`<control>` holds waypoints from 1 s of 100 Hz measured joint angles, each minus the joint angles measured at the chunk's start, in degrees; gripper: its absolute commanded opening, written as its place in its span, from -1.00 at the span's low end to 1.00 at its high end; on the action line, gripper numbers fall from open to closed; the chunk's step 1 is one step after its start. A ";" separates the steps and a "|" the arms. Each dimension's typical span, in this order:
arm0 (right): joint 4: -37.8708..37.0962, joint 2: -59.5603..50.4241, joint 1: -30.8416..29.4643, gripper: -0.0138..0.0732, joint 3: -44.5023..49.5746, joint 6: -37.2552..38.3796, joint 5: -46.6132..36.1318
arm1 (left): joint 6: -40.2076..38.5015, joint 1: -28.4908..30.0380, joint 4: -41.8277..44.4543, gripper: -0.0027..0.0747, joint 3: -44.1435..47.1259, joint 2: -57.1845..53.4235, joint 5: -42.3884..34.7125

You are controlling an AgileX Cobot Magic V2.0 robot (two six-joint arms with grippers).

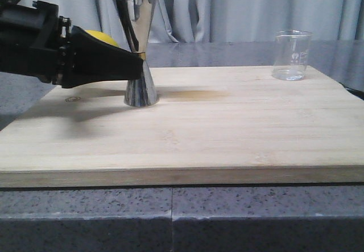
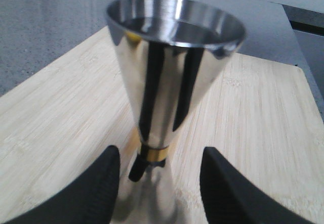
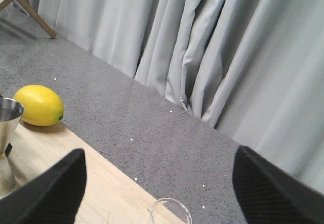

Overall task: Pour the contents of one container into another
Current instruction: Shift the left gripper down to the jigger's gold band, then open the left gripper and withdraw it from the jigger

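Front view: jigger (image 1: 136, 47) upright on board (image 1: 227, 132); beaker (image 1: 292, 55) well apart, far corner. Left fingers (image 2: 101, 188) spread, straddling jigger waist, not clamped — likely to steady receiver. Right fingers (image 3: 55, 188) released above beaker, nothing held.

Low front camera faces curtains; all views share the jigger (image 1: 138, 50).

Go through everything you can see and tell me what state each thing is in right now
jigger: upright on the board, not gripped.
beaker: upright at the far right of the board, looks empty.
left gripper: open, fingers either side of the jigger's waist.
right gripper: open, holding nothing.
lemon: lying on the counter behind the board.
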 measured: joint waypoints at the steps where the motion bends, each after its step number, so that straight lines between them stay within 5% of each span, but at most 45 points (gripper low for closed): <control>1: 0.00 0.00 0.00 0.57 0.00 0.00 0.00 | -0.11 0.00 0.10 -0.05 0.00 0.00 0.00; 45: -0.08 0.00 0.00 0.57 0.00 0.00 0.00 | -0.53 0.68 1.37 -0.05 0.00 -1.96 0.00; 100: -0.21 0.00 0.00 0.56 0.00 0.13 0.23 | -6.31 8.75 6.37 -0.05 0.00 -12.24 0.32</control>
